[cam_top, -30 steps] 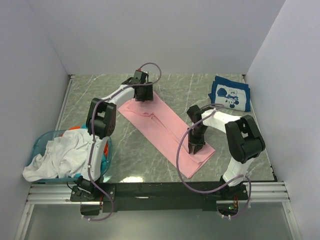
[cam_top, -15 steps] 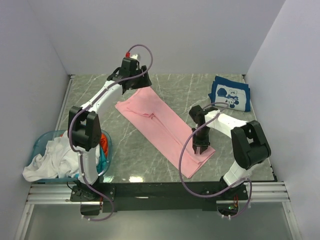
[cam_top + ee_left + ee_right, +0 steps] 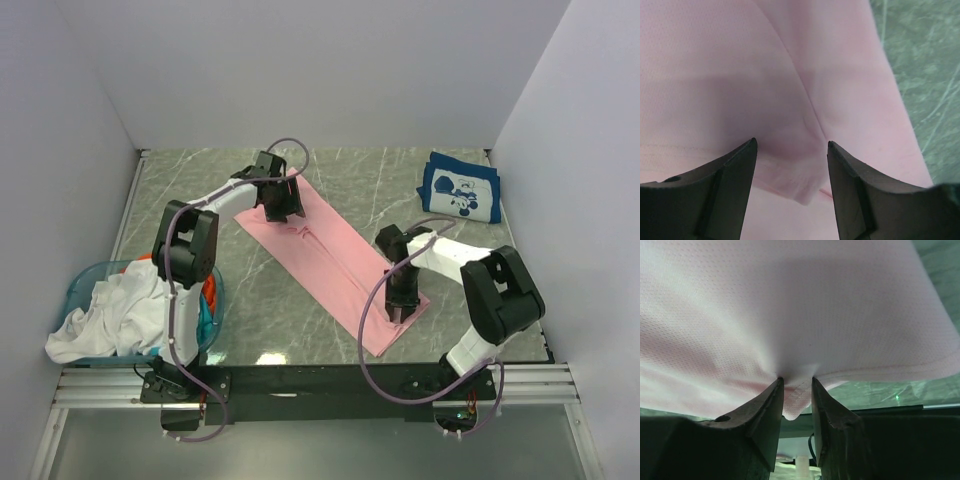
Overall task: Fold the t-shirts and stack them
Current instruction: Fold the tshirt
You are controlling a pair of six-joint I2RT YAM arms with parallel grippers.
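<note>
A light pink t-shirt (image 3: 330, 262), folded into a long strip, lies diagonally across the table. My left gripper (image 3: 280, 208) hovers open over its far end; the left wrist view shows pink cloth (image 3: 790, 100) and a sleeve hem between the spread fingers. My right gripper (image 3: 399, 308) is partly open at the shirt's near end; in the right wrist view a fold of pink hem (image 3: 796, 400) lies loose between the parted fingers. A folded navy t-shirt with white cartoon print (image 3: 460, 188) lies at the far right. White, teal and orange shirts (image 3: 115, 310) are heaped in the basket.
A translucent blue round basket (image 3: 85, 280) stands at the near left beside the left arm's base. White walls close the table on three sides. Grey marble table surface (image 3: 380, 180) shows around the pink shirt.
My left gripper swung out past the shirt's far corner, then came back down over its far end. My right gripper slid a little nearer along the shirt's near end.
</note>
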